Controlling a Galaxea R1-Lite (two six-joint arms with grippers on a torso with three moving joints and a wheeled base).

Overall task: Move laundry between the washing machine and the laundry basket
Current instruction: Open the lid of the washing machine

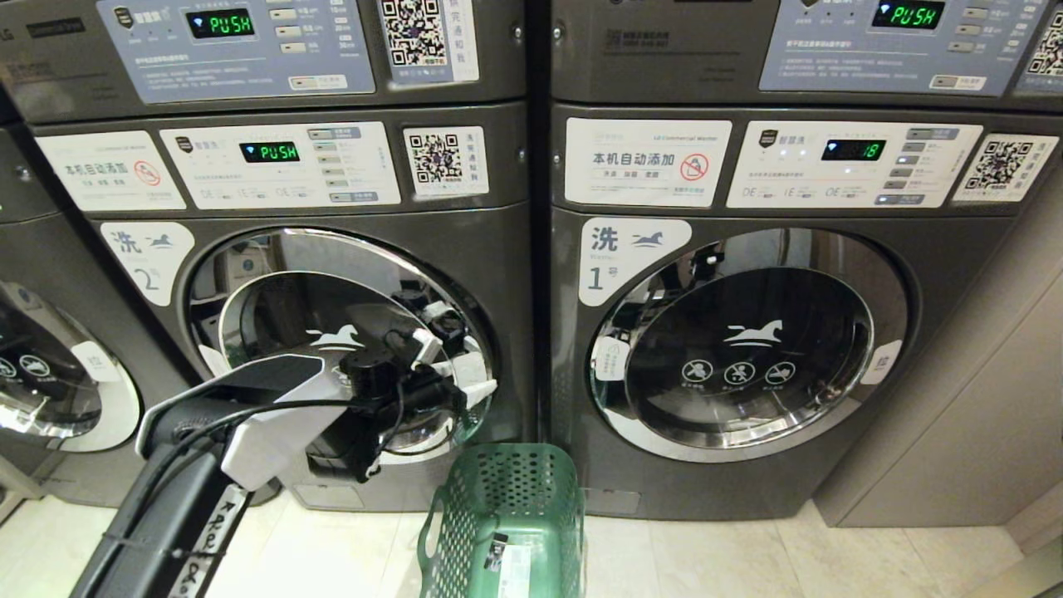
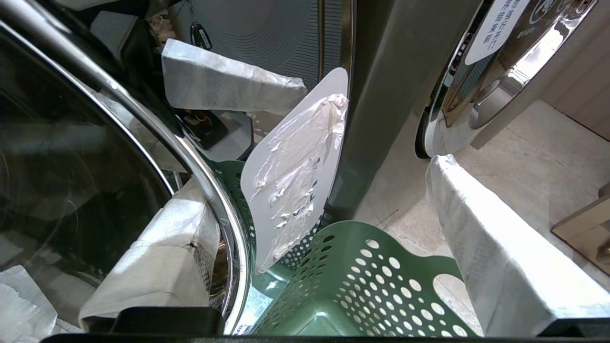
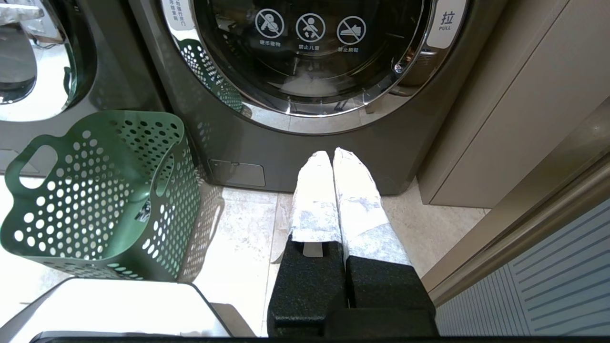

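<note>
Floor-standing laundry basket (image 3: 102, 200) holds nothing visible; washing machine (image 1: 332, 274) shut.

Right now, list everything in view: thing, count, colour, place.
washing machine: one, dark grey, marked 2, left of centre, door shut.
machine marked 1: one, dark grey, to its right, door shut.
third machine: one, grey, far left, partly seen.
upper machines: two, grey, stacked above.
laundry basket: one, green, on the floor between machines 2 and 1; no laundry visible in it.
floor: pale tiles.
left gripper: open, at machine 2's door rim.
right gripper: shut, low before machine 1.
</note>
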